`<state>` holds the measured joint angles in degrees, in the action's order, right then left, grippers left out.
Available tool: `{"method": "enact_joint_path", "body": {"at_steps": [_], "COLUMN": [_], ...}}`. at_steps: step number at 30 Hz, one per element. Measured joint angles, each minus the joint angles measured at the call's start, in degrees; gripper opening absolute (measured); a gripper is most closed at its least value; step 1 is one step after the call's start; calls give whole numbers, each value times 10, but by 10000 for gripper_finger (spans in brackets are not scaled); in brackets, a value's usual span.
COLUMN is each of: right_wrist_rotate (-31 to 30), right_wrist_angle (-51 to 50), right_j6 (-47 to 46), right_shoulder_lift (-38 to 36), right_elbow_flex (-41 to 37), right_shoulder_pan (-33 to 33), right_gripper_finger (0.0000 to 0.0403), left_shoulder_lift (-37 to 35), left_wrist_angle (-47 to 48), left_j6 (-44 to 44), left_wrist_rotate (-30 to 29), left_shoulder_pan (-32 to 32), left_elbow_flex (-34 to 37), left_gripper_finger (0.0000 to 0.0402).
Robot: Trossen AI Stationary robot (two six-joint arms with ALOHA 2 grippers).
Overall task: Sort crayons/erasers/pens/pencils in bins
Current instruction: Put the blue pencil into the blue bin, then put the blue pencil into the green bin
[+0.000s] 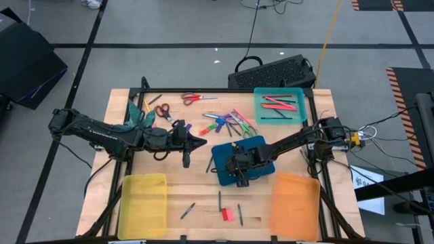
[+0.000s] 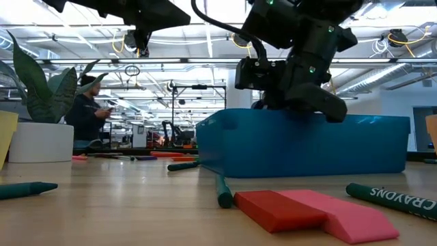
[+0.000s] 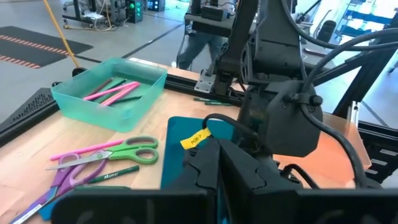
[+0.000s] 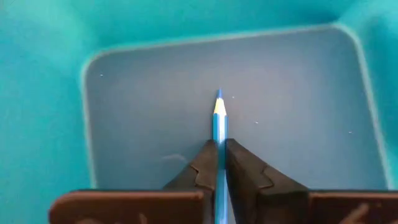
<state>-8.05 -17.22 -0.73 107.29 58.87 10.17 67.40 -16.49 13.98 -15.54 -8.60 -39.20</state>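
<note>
The right gripper [image 4: 219,163], clenched on a blue pencil [image 4: 219,124], hangs inside the blue bin [image 1: 224,154]. Teal bin [image 1: 261,108] partly filled; erasers [image 1: 227,214] and much mid-desk clutter remain unsorted.

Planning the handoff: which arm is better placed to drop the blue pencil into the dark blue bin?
Right: the right gripper holds the blue pencil over the dark blue plastic bin; the left gripper hovers beside it.
</note>
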Motion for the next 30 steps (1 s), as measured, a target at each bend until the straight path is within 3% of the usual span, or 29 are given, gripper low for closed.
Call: {"method": "enact_joint_path", "body": {"at_steps": [10, 23, 25, 30], "right_wrist_rotate": [-53, -45, -62, -57], "right_wrist_angle": [-14, -64, -94, -163], "right_j6": [10, 62, 12, -268], "right_shoulder_lift": [-89, -180, -180, -175], "right_elbow_flex": [-4, -2, -2, -5], "right_shoulder_pan": [-2, -8, -19, -51], "right_gripper_finger": [1, 1, 1, 35], "left_shoulder_lift": [4, 80, 85, 85], "left_wrist_angle": [20, -9, -14, -13], "left_j6": [-14, -27, -27, -13], "left_wrist_rotate": [5, 5, 5, -3], "left_shoulder_pan": [-3, -16, -16, -16], "left_elbow_flex": [0, 0, 0, 0], "left_gripper_finger": [4, 41, 46, 53]}}
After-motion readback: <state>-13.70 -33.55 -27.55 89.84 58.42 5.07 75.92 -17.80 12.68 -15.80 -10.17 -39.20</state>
